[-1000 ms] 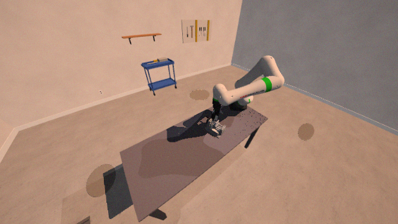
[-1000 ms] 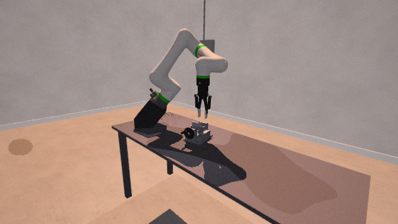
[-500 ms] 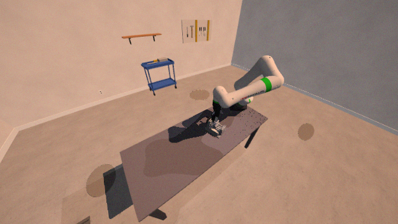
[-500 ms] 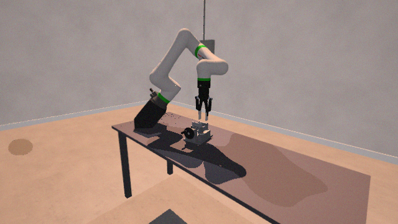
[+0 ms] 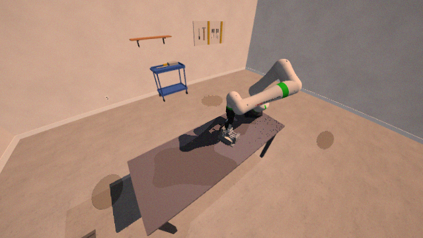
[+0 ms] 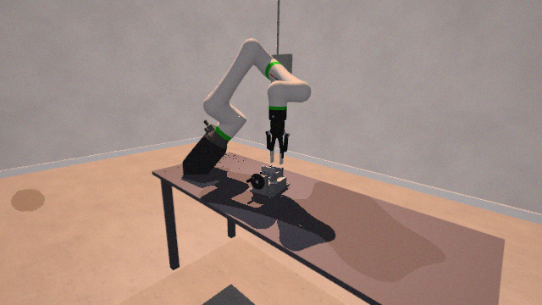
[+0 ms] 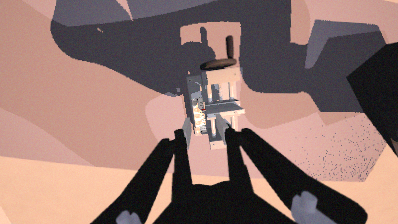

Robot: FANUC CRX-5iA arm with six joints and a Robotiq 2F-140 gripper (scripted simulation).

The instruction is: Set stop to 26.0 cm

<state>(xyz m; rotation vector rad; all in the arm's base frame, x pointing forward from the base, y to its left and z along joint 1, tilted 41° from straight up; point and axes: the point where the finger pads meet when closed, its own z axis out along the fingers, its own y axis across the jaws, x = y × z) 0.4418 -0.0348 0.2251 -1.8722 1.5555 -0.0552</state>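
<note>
A small grey stop fixture [image 6: 271,181] stands on the brown table, near the robot's base. Its dark handwheel [image 6: 257,181] sits on the end facing away from the arm's wrist. In the wrist view the fixture [image 7: 212,107] lies just beyond my fingertips, with the handwheel [image 7: 218,63] at its far end. My gripper [image 6: 277,160] hangs straight down a little above the fixture, touching nothing. Its fingers stand partly apart with nothing between them. The stop's scale is too small to read. The top view shows the gripper [image 5: 228,127] over the fixture [image 5: 230,136].
The robot's dark base [image 6: 203,157] sits on the table's corner behind the fixture. A blue cart [image 5: 169,80], a wall shelf [image 5: 150,38] and a tool board [image 5: 207,32] stand far off by the back wall.
</note>
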